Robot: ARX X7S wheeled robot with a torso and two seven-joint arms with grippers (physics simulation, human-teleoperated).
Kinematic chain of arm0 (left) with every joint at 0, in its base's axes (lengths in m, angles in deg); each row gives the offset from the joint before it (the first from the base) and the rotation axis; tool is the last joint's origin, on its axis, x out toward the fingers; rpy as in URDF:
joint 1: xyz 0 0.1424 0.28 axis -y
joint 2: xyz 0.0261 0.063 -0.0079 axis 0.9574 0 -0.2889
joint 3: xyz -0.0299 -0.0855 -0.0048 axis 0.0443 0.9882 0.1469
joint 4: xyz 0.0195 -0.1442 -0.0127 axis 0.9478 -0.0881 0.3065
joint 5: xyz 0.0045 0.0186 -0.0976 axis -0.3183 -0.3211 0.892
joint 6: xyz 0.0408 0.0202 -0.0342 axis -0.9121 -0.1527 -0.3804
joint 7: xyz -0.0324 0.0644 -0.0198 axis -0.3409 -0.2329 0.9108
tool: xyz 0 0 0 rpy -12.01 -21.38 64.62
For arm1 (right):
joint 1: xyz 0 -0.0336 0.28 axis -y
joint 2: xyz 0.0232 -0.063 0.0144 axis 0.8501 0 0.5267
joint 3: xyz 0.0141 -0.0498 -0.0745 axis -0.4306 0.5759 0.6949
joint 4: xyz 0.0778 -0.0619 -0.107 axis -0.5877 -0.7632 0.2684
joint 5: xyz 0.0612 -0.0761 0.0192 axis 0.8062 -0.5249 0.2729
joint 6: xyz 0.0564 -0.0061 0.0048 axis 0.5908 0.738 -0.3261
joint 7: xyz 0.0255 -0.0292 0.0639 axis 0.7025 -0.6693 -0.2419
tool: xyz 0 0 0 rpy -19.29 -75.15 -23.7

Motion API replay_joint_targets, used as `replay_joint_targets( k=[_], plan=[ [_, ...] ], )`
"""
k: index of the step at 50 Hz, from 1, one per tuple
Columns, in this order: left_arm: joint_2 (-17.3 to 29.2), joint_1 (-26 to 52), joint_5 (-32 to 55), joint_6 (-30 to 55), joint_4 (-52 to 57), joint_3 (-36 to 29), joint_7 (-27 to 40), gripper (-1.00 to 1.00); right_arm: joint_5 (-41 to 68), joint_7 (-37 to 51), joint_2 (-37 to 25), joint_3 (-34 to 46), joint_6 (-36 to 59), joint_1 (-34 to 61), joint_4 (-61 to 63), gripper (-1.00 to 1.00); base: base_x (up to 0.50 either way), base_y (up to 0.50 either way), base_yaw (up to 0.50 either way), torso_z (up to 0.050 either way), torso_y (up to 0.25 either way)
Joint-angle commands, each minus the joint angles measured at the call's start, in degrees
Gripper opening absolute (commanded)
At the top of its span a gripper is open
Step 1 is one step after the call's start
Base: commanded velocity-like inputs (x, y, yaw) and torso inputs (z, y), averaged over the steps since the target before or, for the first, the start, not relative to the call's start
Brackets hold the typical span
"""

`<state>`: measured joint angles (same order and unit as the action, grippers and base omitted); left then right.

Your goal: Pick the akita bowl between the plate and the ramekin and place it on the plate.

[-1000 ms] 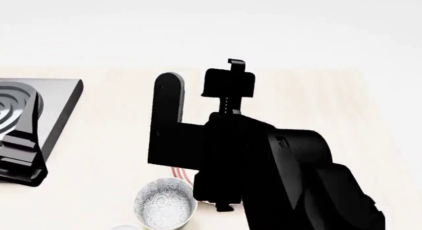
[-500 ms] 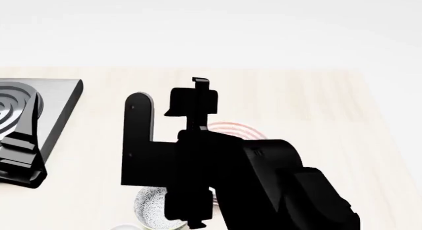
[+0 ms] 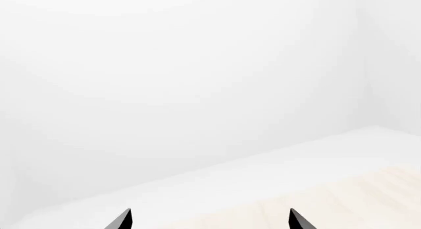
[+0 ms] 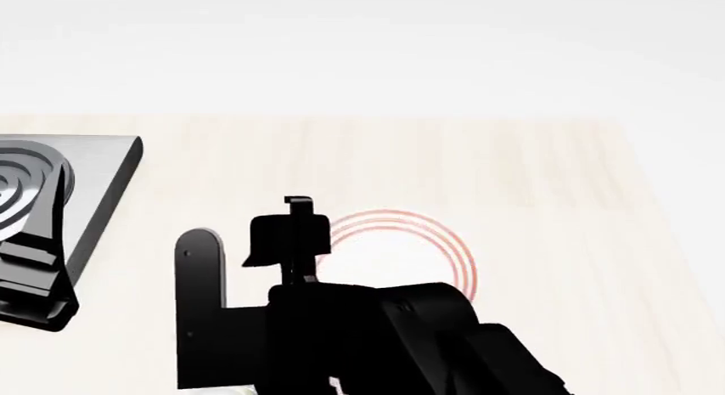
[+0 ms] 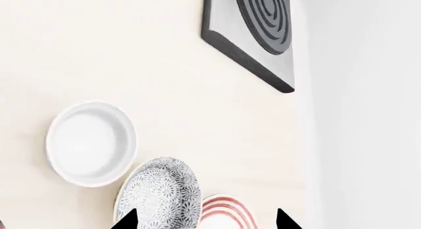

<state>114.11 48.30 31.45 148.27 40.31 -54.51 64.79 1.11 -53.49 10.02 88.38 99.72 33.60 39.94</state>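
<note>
In the right wrist view the speckled akita bowl (image 5: pixel 161 192) sits between the plain white ramekin (image 5: pixel 92 143) and the red-ringed plate (image 5: pixel 224 214). My right gripper (image 5: pixel 205 223) is open above them. One fingertip shows over the bowl's edge, the other beyond the plate, and nothing is held. In the head view the plate (image 4: pixel 436 242) lies mid-table, partly behind my black right arm (image 4: pixel 340 327), which hides the bowl and the ramekin. My left gripper (image 3: pixel 208 220) is open and empty, facing the wall and the table's far edge.
A grey slab with a dark ringed burner (image 4: pixel 97 187) lies at the table's left and also shows in the right wrist view as the slab (image 5: pixel 263 27). My left arm (image 4: pixel 34 284) hangs over its near part. The wooden table (image 4: pixel 544 183) ends at a white wall.
My right arm has swung toward the near left in the head view. This uncovered the plate and covered the akita bowl. The left arm has not moved.
</note>
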Motion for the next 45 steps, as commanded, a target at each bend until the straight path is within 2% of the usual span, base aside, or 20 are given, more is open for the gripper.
replay_joint_targets(
  k=[1, 19, 45],
  plan=[
    [0.3, -0.6, -0.1, -1.0, -0.4, -0.1, -0.1, 1.0, 1.0, -1.6, 0.5, 1.4, -0.3, -0.8, -0.1, 1.0, 0.0, 0.0, 0.0, 0.0, 0.0],
    [0.6, -1.3, -1.2, -2.7, -1.4, -1.4, -0.3, 1.0, 1.5, -3.4, 2.0, 3.5, 1.0, -0.9, -5.0, 1.0, 0.0, 0.0, 0.0, 0.0, 0.0],
    [1.4, -1.4, -1.4, -3.5, -1.7, -2.6, -0.2, 1.0, 0.1, -3.5, 5.5, 5.5, -3.4, 1.2, -16.9, 1.0, 0.0, 0.0, 0.0, 0.0, 0.0]
  ],
)
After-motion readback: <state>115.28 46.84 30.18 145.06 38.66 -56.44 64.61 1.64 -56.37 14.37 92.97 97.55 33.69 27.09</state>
